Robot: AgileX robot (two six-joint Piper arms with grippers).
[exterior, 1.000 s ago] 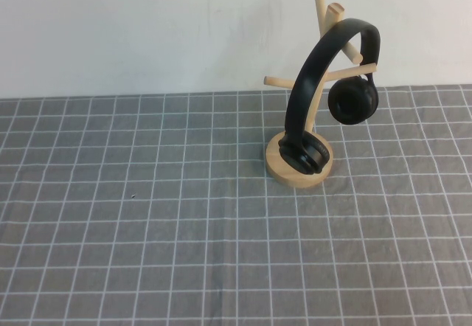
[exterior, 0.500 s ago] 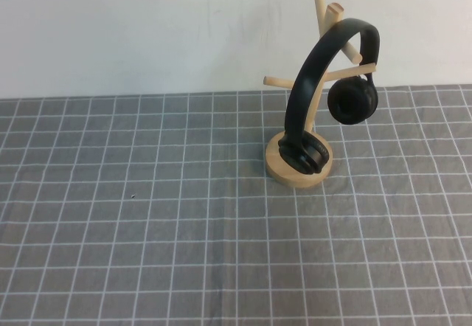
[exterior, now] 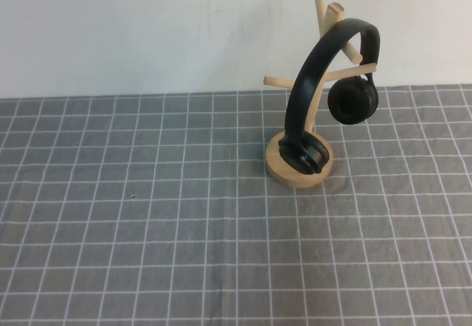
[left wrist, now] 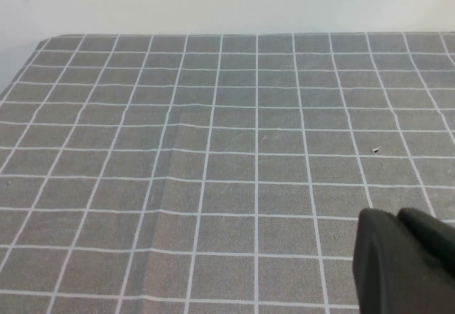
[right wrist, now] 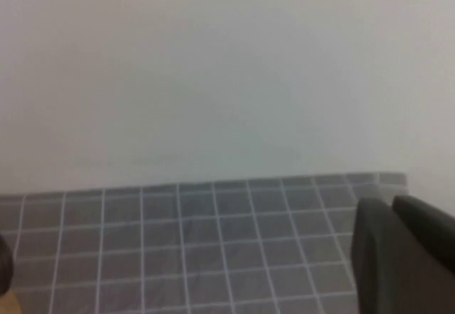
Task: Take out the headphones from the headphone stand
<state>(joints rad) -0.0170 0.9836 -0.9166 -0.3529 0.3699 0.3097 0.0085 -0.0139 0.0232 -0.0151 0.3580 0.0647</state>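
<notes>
We have just started: headphones (exterior: 324, 82) hang on the headphone stand (exterior: 299, 165), far side of worktop (exterior: 147, 230). Left tool (left wrist: 402, 257) parked, right tool (right wrist: 398, 250) moving, both pinched closed, holding nothing. Next: reach w/ right, open, grab headband.

Headphone stand (exterior: 299, 165) on grey checked tablecloth (exterior: 147, 230)
</notes>
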